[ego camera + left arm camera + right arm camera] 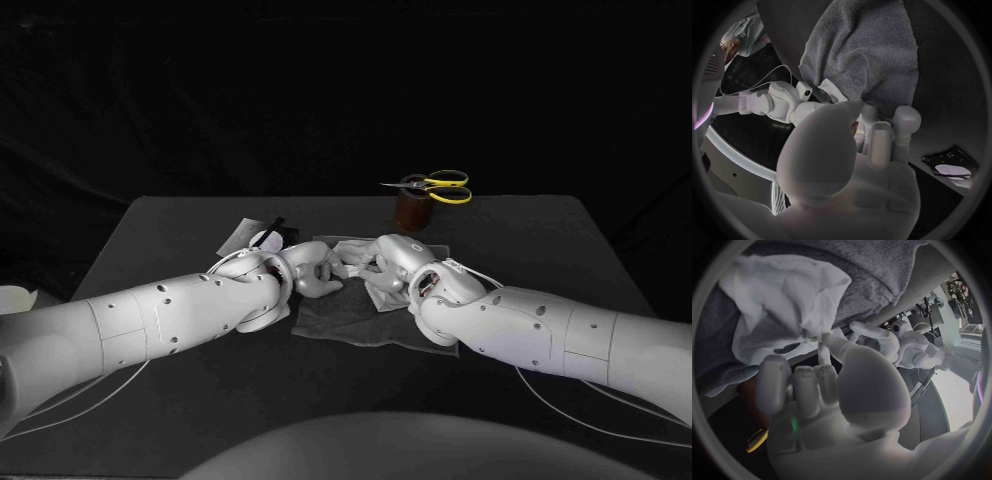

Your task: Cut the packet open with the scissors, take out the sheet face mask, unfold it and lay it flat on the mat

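Observation:
The white sheet face mask [355,263] [786,295] lies crumpled and partly unfolded on the grey mat [339,325] [873,260] [861,50] in the middle of the table. My right hand [397,262] [817,380] pinches one edge of the mask between thumb and fingertip. My left hand [306,270] [876,137] [892,340] is right beside the mask, facing the right hand; whether it grips the sheet is hidden. The cut dark packet [260,238] [951,165] lies on the table behind the left hand. The yellow-handled scissors [437,185] lie across the top of a brown holder at the back.
The brown holder [414,212] stands just behind the mat's far right corner. Both forearms cross the near part of the table, and bare table shows to the far left and far right of the mat.

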Available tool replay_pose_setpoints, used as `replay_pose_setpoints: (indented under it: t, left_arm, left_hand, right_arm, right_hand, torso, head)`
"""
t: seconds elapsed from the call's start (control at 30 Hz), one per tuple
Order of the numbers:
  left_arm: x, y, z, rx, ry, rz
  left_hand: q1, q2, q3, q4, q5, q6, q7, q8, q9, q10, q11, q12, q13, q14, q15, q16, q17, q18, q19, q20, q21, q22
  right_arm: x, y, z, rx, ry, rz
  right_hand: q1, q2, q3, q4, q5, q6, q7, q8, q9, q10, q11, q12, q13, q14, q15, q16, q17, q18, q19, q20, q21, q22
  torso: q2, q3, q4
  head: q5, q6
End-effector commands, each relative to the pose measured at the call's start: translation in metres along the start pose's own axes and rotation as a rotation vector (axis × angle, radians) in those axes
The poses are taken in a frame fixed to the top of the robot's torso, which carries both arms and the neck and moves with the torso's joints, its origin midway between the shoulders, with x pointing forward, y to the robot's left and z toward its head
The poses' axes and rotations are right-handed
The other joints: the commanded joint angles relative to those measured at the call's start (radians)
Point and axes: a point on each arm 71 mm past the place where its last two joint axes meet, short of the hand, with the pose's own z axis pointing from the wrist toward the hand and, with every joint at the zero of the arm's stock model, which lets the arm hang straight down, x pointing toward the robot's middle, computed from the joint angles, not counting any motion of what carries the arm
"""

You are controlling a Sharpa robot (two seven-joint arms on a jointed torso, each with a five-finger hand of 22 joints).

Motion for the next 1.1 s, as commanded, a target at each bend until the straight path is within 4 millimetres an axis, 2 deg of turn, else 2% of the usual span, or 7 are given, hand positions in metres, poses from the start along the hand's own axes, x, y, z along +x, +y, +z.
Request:
replay_pose_setpoints:
  t: [0.03,1.1]
  left_arm:
    - [0.007,0.005,0.0,-0.043,0.064,0.021]
    - [0.007,0.013,-0.001,-0.081,0.085,0.029]
  left_hand:
    - [-0.013,0.001,0.008,0.0,-0.004,0.0,0.002,-0.007,-0.002,-0.005,0.004,-0.004,-0.001,-0.001,0.001,0.004,-0.001,-0.004,-0.001,0.003,0.0,0.0]
    - [-0.017,0.0,0.01,0.0,-0.004,-0.003,0.003,-0.011,-0.003,-0.005,0.004,-0.003,0.001,-0.002,0.002,0.003,-0.004,-0.004,-0.004,0.004,-0.002,-0.003]
  right_arm:
    - [-0.001,0.001,0.0,-0.011,-0.01,0.007]
    - [-0.02,-0.006,0.0,0.05,0.023,0.095]
  right_hand:
    - [-0.009,-0.003,0.006,-0.001,0.002,-0.006,0.001,0.021,0.041,0.082,-0.005,-0.006,0.207,0.129,-0.036,-0.003,0.244,-0.002,-0.007,-0.001,-0.004,0.15]
    - [-0.037,-0.015,0.0,0.007,0.002,-0.037,0.008,0.026,0.051,0.068,0.0,-0.053,0.181,0.121,-0.032,-0.024,0.223,0.008,-0.032,0.002,-0.054,0.132]
  torso:
    - [0.0,0.0002,-0.0004]
    - [0.0,-0.0003,0.0002]
  head:
    - [0.0,0.0]
    - [-0.001,0.0]
